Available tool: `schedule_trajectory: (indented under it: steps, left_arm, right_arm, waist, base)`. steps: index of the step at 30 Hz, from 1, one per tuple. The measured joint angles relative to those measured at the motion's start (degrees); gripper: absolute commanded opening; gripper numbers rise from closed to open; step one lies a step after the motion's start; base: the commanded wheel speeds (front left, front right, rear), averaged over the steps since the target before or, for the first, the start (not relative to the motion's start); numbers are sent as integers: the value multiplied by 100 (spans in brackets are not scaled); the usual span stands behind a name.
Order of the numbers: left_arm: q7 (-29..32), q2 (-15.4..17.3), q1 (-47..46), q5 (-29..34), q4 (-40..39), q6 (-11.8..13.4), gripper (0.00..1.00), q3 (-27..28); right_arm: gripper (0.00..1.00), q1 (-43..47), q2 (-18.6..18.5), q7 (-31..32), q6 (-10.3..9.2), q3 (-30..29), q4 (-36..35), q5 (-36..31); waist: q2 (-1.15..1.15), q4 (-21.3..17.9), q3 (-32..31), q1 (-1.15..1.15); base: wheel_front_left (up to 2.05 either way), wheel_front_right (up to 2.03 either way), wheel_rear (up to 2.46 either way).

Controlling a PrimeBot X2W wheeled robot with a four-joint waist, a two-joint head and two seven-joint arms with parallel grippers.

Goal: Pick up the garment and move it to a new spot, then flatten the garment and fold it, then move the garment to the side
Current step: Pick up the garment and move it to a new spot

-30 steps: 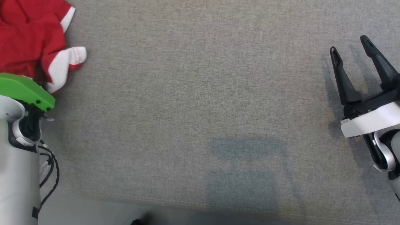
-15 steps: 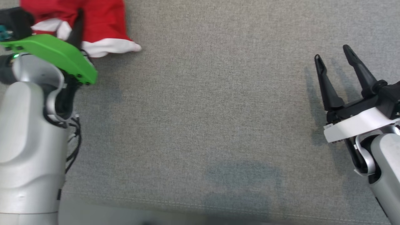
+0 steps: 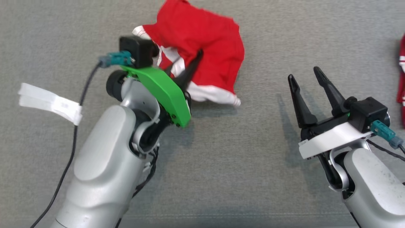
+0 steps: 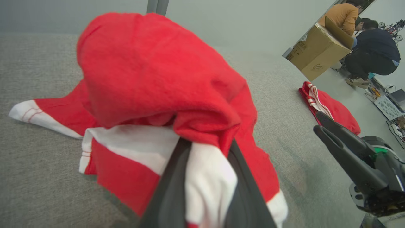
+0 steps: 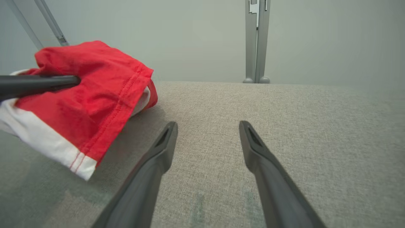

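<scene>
The garment (image 3: pixel 205 47) is red with white trim and is held up bunched over the grey fabric surface (image 3: pixel 227 152), left of centre. My left gripper (image 3: pixel 186 65) is shut on its white-edged fold. In the left wrist view the two fingers pinch the garment (image 4: pixel 152 72) at the left gripper (image 4: pixel 208 144), and red cloth humps above them. My right gripper (image 3: pixel 303 73) stands open to the right of the garment with nothing between its fingers. The right wrist view shows the right gripper (image 5: pixel 207 125) open over bare fabric and the garment (image 5: pixel 95 91) at the left, its near edge hanging just above the surface.
A second red and white cloth (image 3: pixel 401 72) lies at the right edge, and also appears as the second cloth (image 4: pixel 329 107) in the left wrist view. A white tag (image 3: pixel 50 103) hangs on the left arm's cable. A cardboard box (image 4: pixel 319 47) and people are on the floor beyond. A metal post (image 5: pixel 257 41) stands behind the surface.
My left gripper has closed on the garment and carried it rightward from the far left toward the middle. The head view has shifted too. The right gripper stays open.
</scene>
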Motion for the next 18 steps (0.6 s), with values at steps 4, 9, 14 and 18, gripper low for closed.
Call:
schedule_trajectory:
  steps: [4,9,14,18]
  left_arm:
    - [171,124,195,-2,77,4,0,-449]
    - [248,189,347,-1,230,66,0,-933]
    - [198,222,346,-69,277,288,0,-1290]
    - [121,246,321,-18,428,537,0,-1295]
  right_arm:
    - [100,141,60,-2,-8,-18,-3,0]
    - [100,491,134,-46,-10,53,1,-15]
    - [100,738,211,-45,199,632,96,-33]
    - [100,744,270,43,573,1214,212,-172]
  waist:
    - [0,-279,-122,0]
    - [0,-657,-246,0]
    - [0,-1047,-347,0]
    - [0,-1359,-408,0]
  base:
    - [0,0,0]
    - [0,0,0]
    - [0,0,0]
    - [0,0,0]
